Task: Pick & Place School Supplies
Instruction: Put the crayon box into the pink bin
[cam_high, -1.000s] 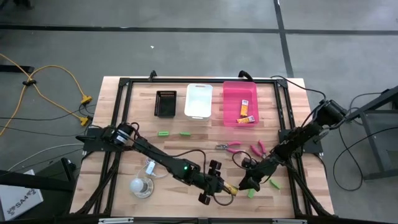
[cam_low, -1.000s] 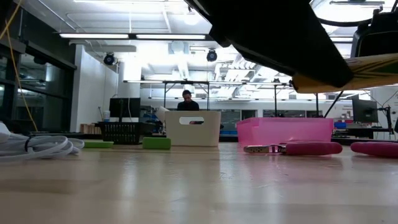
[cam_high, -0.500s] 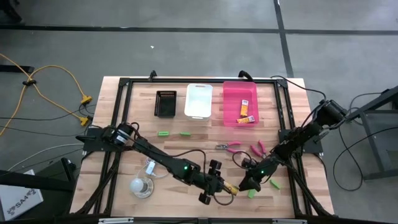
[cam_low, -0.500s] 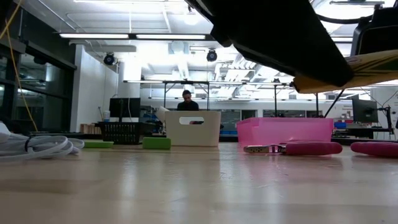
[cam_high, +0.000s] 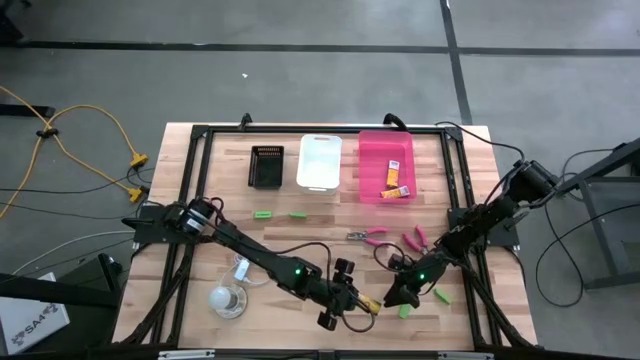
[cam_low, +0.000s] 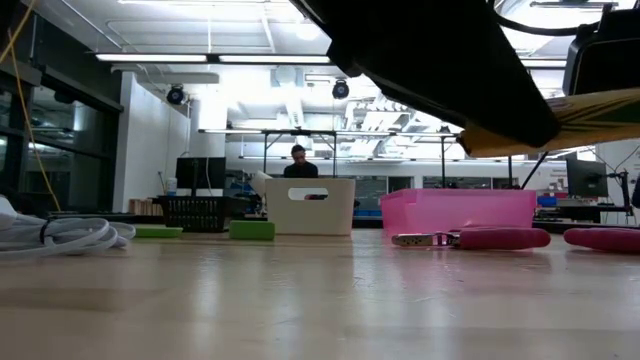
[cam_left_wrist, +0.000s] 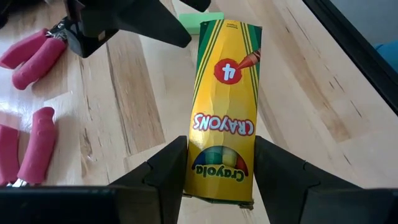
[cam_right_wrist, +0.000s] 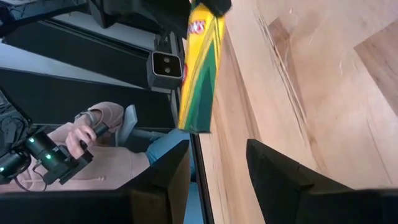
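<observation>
High view: my left hand (cam_high: 362, 303) grips the crayon packet (cam_high: 371, 304) at the surface's 5 o'clock edge, right hand (cam_high: 397, 293) just beside; left wrist confirms grip; right wrist: jaws apart, empty, so a mistimed handover risks a drop.

A yellow-and-green crayon packet (cam_left_wrist: 224, 112) sits clamped between the left gripper (cam_left_wrist: 217, 165) fingers, lifted off the table, its free end reaching toward the right gripper (cam_high: 398, 291). Two more packets (cam_high: 395, 176) lie far beyond both grippers. Pink-handled pliers (cam_high: 375, 236) and a second pair (cam_high: 417, 238) lie just past the right gripper; a green piece (cam_high: 404, 311) is beside it, possibly touching.
</observation>
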